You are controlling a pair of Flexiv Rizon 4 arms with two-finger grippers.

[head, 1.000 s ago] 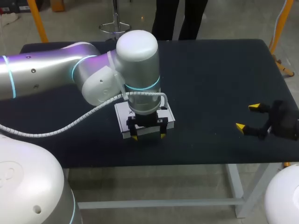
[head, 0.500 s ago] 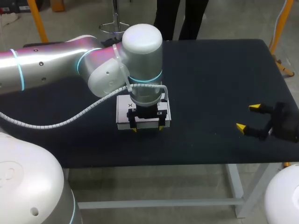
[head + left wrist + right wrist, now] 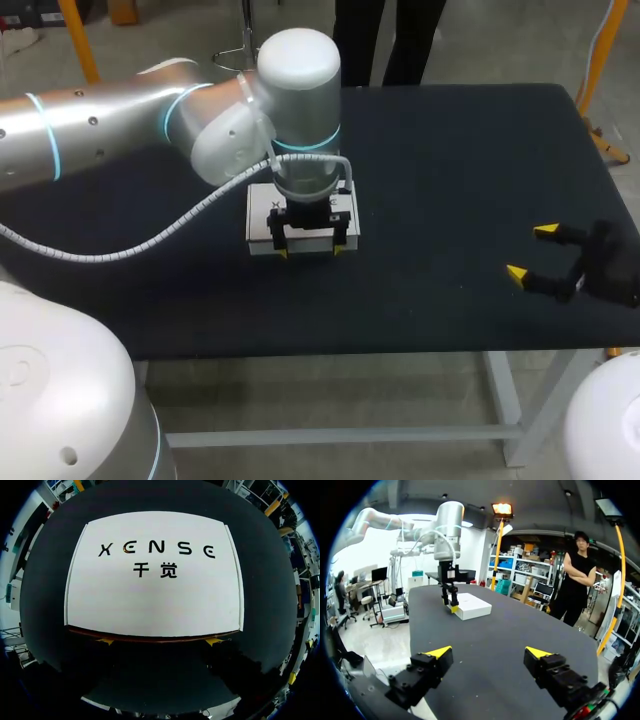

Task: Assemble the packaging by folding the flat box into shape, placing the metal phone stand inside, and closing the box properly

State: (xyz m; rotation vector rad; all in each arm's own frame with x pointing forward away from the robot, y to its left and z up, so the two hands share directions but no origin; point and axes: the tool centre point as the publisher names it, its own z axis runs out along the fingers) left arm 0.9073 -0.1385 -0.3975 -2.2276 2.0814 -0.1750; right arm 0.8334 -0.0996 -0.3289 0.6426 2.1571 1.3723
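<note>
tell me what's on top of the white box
The left gripper hangs over the near edge of the white box, fingers apart. Otherwise its top carries only print. The box is closed, so whatever is inside is hidden.

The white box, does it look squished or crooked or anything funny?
Nothing stands out. The white box lies flat on the table, lid shut, edges straight, no dents showing. The left gripper sits at its edge nearest the robot, and the right gripper is well apart.
</note>
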